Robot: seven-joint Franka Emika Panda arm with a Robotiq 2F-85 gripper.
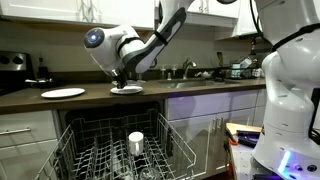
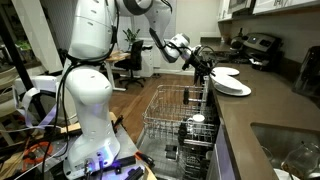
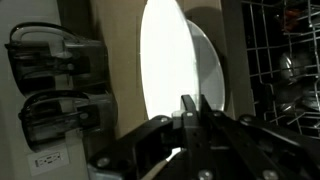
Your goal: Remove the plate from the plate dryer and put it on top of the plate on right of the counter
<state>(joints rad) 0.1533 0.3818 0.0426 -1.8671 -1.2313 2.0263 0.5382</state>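
Note:
My gripper (image 1: 122,80) (image 2: 207,68) is at the counter's (image 1: 95,99) front edge, shut on the rim of the pale plate (image 1: 129,88) (image 2: 234,87). In the wrist view the fingers (image 3: 193,102) sit close together on the edge of this bright plate (image 3: 165,55). A greyer plate (image 3: 213,70) shows partly behind it, so the held plate lies over the plate on the right of the counter. The two can be told apart in the second exterior view. The wire plate dryer stands pulled out below the counter.
A wider white plate (image 1: 63,92) (image 2: 226,71) lies further along the counter. A small white cup (image 1: 136,140) (image 2: 197,120) stands in the rack. A sink (image 2: 290,150) and clutter (image 1: 215,72) are at the counter's other end. The robot's white base (image 1: 290,100) stands nearby.

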